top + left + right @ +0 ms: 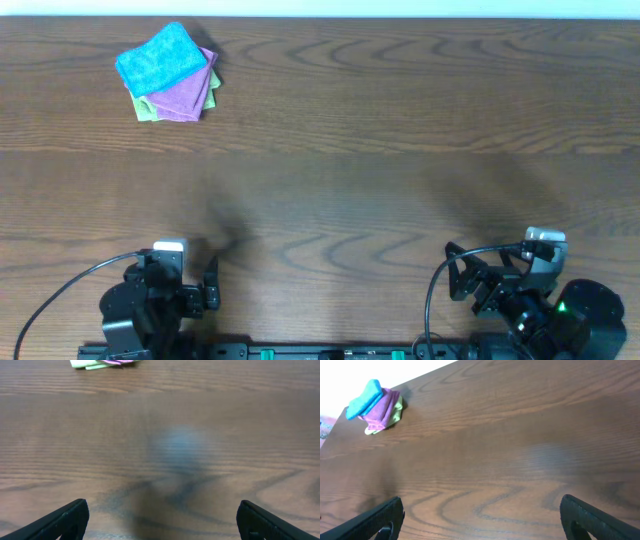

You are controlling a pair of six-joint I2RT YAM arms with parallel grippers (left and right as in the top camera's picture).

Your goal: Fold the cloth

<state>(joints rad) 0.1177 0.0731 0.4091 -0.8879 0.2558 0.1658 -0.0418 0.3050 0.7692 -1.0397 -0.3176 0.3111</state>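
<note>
a dark wood-grain bench (pixel 400 150) seen from above, with two robot arms parked at its near edge. the blue cloth (pixel 161 57) sits at the far left corner, already folded into a compact pad and resting on top of a purple cloth (pixel 188 93), which lies in turn on a light green cloth (pixel 146 108) – a small stack of three. the left gripper (pixel 203 288) and the right gripper (pixel 470 285) are both well apart from the stack, raised well above the wood near the bench edge. in each wrist view the jaws stand wide, with nothing between them but bare wood. judging by this, the folding looks done and the arms appear to be at rest – or, if another fold is wanted, the left arm would need a long reach to the far corner to lift the blue cloth off the pile without dragging the purple one. no brand, label or writing can be read anywhere.
</note>
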